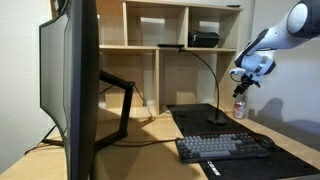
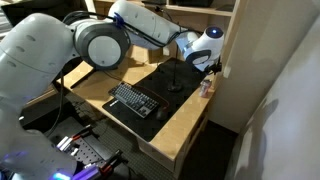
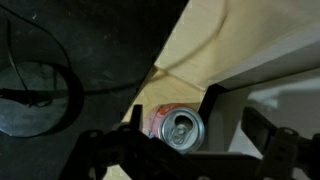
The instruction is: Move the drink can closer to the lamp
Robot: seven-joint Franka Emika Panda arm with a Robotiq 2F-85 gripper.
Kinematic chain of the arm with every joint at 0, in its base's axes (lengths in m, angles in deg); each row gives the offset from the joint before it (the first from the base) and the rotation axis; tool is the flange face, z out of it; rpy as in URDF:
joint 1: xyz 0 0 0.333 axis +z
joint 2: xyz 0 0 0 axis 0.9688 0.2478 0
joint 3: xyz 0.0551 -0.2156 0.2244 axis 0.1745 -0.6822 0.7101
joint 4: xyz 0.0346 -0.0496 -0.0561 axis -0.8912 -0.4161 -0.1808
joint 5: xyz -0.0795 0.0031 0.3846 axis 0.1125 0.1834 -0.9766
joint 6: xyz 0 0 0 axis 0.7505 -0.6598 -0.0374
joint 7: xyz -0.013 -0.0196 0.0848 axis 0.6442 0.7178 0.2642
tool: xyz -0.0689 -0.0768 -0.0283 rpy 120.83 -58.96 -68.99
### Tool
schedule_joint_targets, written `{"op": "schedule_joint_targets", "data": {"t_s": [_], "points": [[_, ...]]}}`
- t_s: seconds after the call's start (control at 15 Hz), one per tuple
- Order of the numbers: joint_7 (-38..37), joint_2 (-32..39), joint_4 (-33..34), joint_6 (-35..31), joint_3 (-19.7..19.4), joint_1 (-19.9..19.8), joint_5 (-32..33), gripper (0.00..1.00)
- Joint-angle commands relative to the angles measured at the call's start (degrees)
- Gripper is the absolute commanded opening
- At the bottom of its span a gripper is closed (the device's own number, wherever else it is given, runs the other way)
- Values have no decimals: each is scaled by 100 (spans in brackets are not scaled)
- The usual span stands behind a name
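Note:
The drink can (image 1: 239,108) is a small pink-red can with a silvery top. It stands upright on the wooden desk at the black mat's far corner, close to the wall, and also shows in an exterior view (image 2: 207,88). In the wrist view the drink can (image 3: 172,125) sits between my two fingers. My gripper (image 1: 243,88) is open and hangs just above the can, fingers to either side of its top; it also shows in an exterior view (image 2: 211,68) and the wrist view (image 3: 176,112). The lamp's round black base (image 1: 217,121) stands on the mat beside the can, also in the wrist view (image 3: 35,95).
A keyboard (image 1: 222,147) and mouse (image 1: 263,143) lie on the black mat (image 1: 195,115). A large monitor (image 1: 75,85) on a black arm (image 1: 120,100) fills the near side. A wooden shelf unit (image 1: 180,35) stands behind the desk. A wall runs right beside the can.

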Motion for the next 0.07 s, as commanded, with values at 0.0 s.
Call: {"op": "schedule_joint_targets", "data": {"t_s": [0.0], "points": [[-10,-124,-86,16,-15,-28,55,100]]}}
